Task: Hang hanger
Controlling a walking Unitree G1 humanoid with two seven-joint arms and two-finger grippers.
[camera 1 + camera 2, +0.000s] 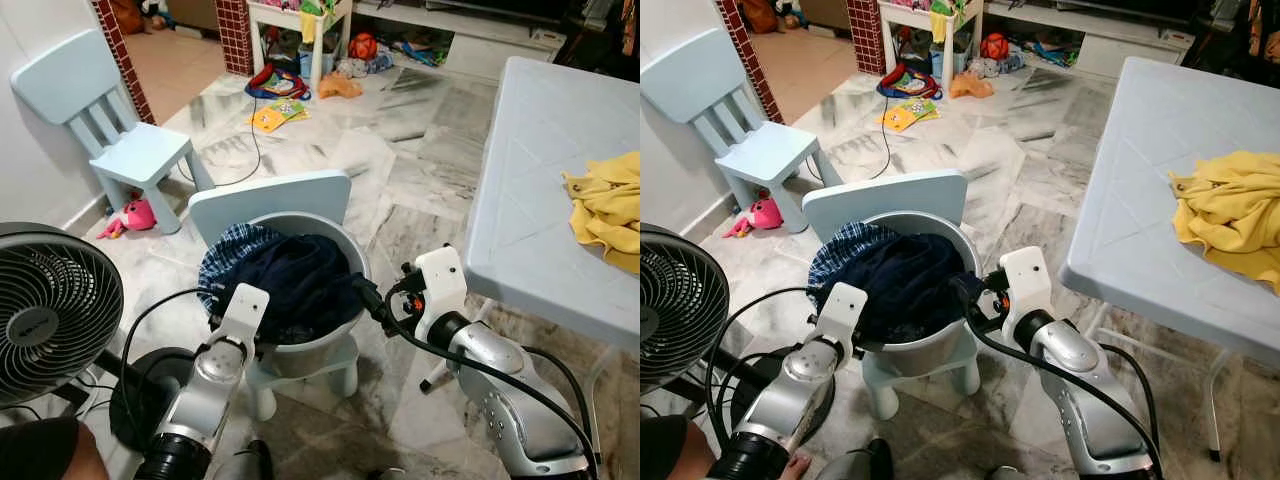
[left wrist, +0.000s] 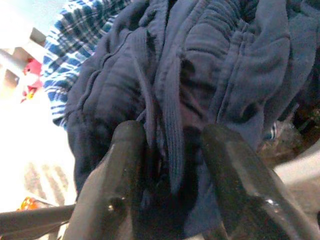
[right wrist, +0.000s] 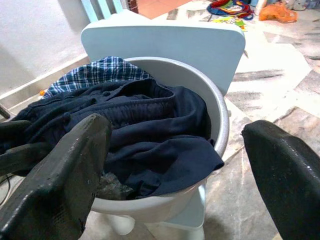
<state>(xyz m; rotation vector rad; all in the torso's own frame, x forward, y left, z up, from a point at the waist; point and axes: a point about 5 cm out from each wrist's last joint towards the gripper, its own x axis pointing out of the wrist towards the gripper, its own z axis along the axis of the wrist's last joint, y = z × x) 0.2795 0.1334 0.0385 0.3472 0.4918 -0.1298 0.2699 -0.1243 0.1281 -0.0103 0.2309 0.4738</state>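
Both claws were at the tub of clothes, and no hanger was to be seen yet.

The grey tub (image 1: 352, 268) sat on a small blue chair (image 1: 272, 199) and was full: dark blue clothes (image 1: 300, 280) on top, a checked cloth (image 1: 226, 252) at the far side. The left claw (image 2: 172, 170) was pushed into the dark blue clothes, its fingers partly open with a fold of cloth between them, not yet pinched tight. The right claw (image 3: 175, 165) hung wide open by the tub's rim, holding nothing. I think this was the reaching step. Next, the left claw would need to squeeze and lift gently. A yellow cloth (image 1: 610, 205) lay on the table (image 1: 530, 160).
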